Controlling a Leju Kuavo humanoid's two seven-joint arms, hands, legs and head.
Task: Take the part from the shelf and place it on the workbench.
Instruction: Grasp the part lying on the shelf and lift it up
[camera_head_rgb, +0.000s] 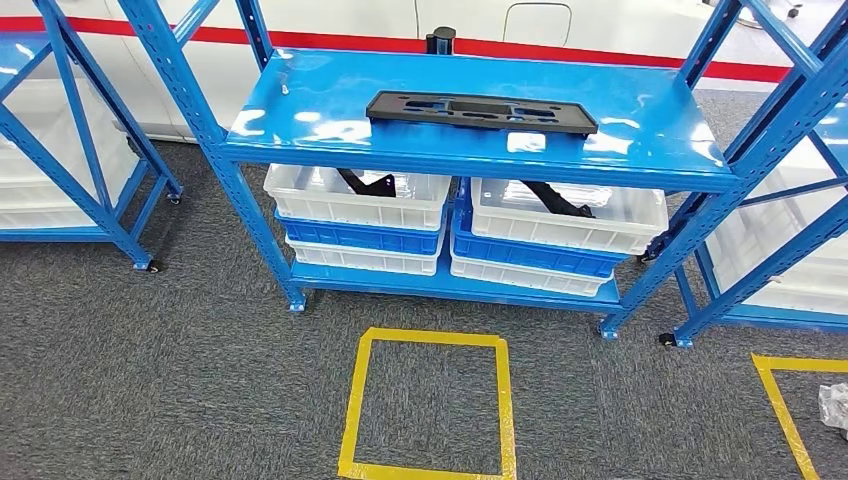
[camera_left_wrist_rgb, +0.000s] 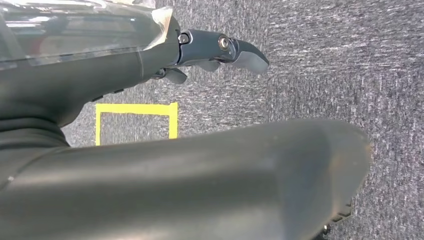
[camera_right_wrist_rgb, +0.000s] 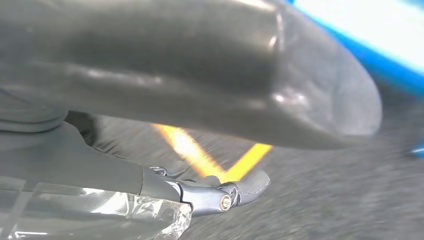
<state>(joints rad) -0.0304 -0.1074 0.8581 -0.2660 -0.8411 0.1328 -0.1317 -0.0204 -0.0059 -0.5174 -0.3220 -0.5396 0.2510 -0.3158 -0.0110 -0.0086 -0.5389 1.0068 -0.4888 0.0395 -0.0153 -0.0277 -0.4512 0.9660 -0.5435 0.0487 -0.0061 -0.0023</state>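
Observation:
A flat black part (camera_head_rgb: 481, 110) with several cut-outs lies lengthwise on the top board of the blue shelf (camera_head_rgb: 650, 120), straight ahead in the head view. My left hand (camera_left_wrist_rgb: 220, 50) hangs over the grey carpet, fingers stretched out and holding nothing. My right hand (camera_right_wrist_rgb: 220, 195) also hangs low above the carpet with its fingers apart, and nothing is in it. Both hands are far from the part.
Under the top board stand stacked white and blue bins (camera_head_rgb: 355, 200) (camera_head_rgb: 565, 215) with dark parts inside. A yellow tape square (camera_head_rgb: 428, 405) marks the carpet before the shelf, with another tape corner (camera_head_rgb: 790, 400) to the right. Blue racks (camera_head_rgb: 60, 150) (camera_head_rgb: 790, 200) flank the shelf.

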